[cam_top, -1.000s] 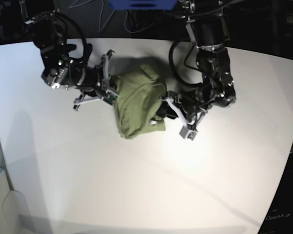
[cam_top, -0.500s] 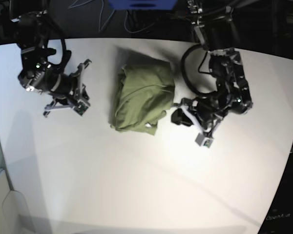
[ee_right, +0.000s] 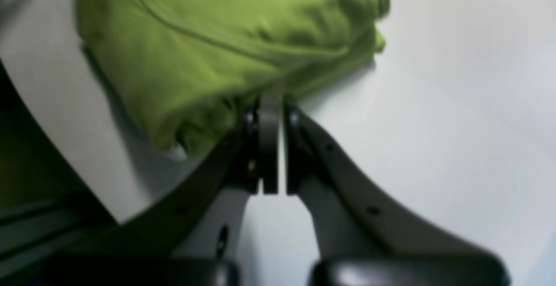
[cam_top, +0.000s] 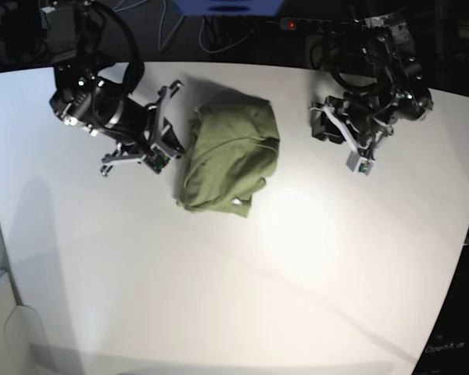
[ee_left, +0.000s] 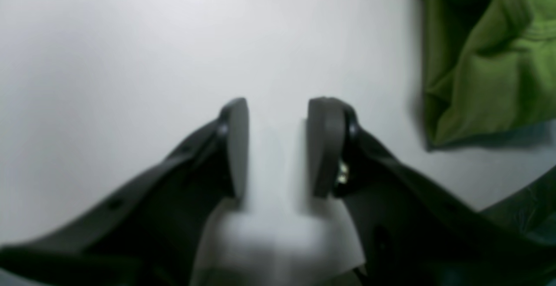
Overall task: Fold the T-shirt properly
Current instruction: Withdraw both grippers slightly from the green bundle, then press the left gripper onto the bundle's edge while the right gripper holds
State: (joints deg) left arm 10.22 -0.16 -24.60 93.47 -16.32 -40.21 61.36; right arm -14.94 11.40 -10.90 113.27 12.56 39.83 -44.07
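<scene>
Olive-green cotton T-shirt (cam_top: 227,156) lies bundled, loosely folded, near the white surface's (cam_top: 234,297) far edge. Right tool (ee_right: 271,103) clenched empty well above the table; left tool (ee_left: 278,147) released, well apart.

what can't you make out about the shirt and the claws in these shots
- T-shirt underside and inner folds: hidden by its own top layers, base view.
- Cloth edge behind the right claw: blurred, tips overlap the fabric, right wrist view.
- Shirt in left wrist view: cut off by the right edge, apart from the left claw.
</scene>
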